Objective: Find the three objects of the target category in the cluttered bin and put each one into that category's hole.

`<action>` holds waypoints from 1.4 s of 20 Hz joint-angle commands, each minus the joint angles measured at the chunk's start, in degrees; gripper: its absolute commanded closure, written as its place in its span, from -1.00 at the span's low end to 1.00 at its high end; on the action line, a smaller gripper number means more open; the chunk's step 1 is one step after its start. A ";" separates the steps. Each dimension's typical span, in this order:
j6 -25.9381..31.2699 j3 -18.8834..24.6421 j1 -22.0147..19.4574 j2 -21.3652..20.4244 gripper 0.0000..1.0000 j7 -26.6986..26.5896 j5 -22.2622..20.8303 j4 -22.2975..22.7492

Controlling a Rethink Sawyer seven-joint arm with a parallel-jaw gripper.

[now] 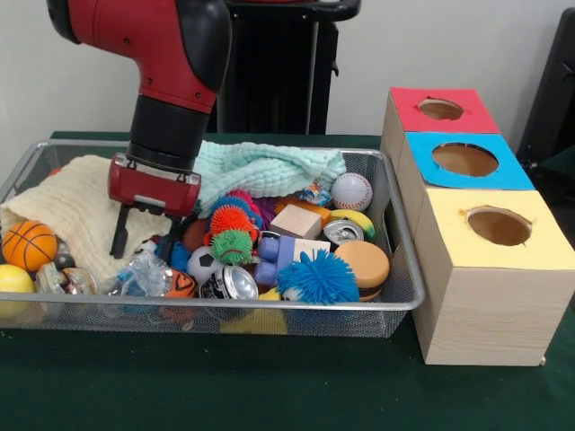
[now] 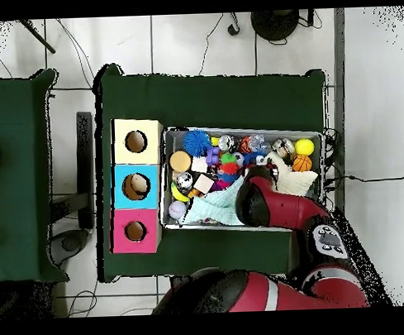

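The wire mesh bin (image 1: 406, 301) holds a heap of toys and shows in the overhead view too (image 2: 237, 129). My gripper (image 1: 144, 238) hangs over the bin's left half, open and empty, with one black finger (image 1: 119, 232) down on the cream towel. Just below it lies a crumpled clear plastic bottle with a blue label (image 1: 144, 274). A second clear bottle (image 1: 63, 280) lies at the front left by the mesh wall. I cannot make out a third bottle. In the overhead view the red arm (image 2: 258, 199) hides the gripper.
Three wooden boxes with round holes stand right of the bin: red top (image 1: 442, 109), blue top (image 1: 464, 160), yellow top (image 1: 499, 226). Silver cans (image 1: 238, 283) (image 1: 343, 232), a cream towel (image 1: 72, 206), a mint towel (image 1: 269, 166), a basketball (image 1: 29, 244) and spiky balls (image 1: 319, 277) crowd the bin.
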 commanded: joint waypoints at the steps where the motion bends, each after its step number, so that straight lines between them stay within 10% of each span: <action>1: -6.34 6.54 -1.94 3.01 -1.00 6.93 -4.26 -6.24; 28: -14.28 7.56 -1.70 3.97 -1.00 8.67 -7.27 -8.09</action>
